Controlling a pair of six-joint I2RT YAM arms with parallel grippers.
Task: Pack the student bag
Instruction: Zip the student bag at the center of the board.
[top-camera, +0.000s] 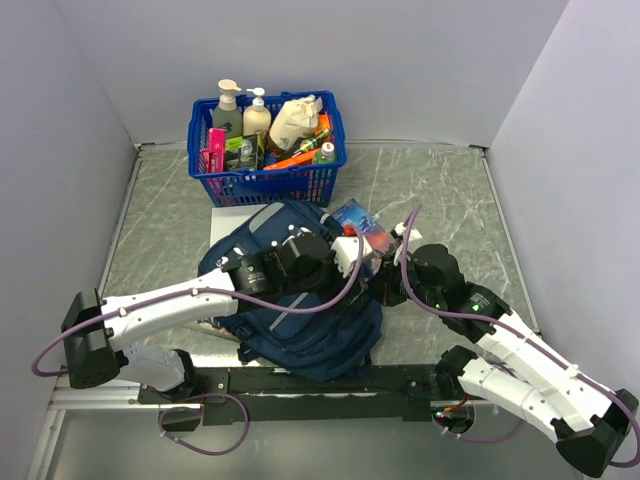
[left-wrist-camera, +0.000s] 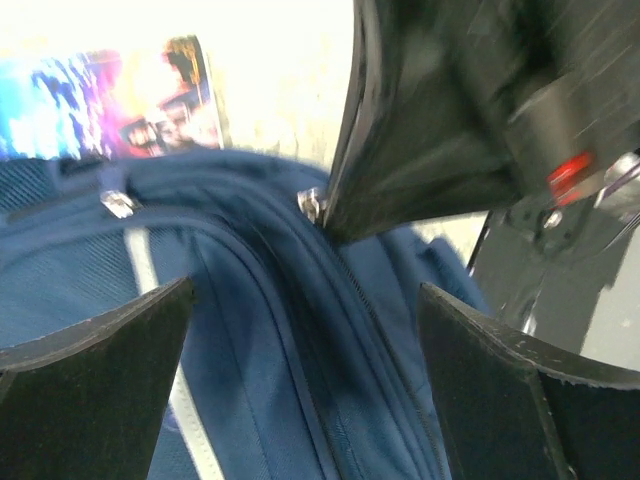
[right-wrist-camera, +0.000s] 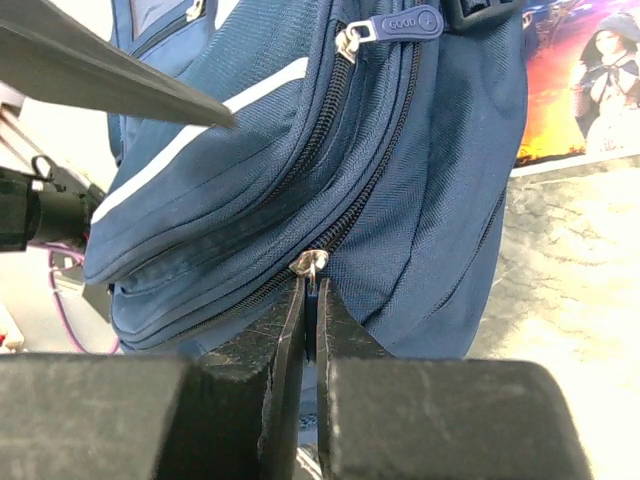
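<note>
The student bag (top-camera: 300, 325), a navy backpack with a pale stripe, lies in the middle of the table. My right gripper (right-wrist-camera: 312, 300) is shut on a metal zipper pull (right-wrist-camera: 311, 264) on the bag's side (right-wrist-camera: 420, 180). It shows in the top view (top-camera: 385, 282) at the bag's right edge. My left gripper (left-wrist-camera: 305, 290) hangs open just above the bag's blue fabric (left-wrist-camera: 270, 360) with nothing between its jaws, close beside the right one (top-camera: 348, 255). A colourful book (top-camera: 362, 225) sticks out at the bag's top right.
A blue mesh basket (top-camera: 265, 185) with bottles and several small items stands at the back. A white sheet (top-camera: 225, 215) lies under the bag's far left. Grey walls close off three sides.
</note>
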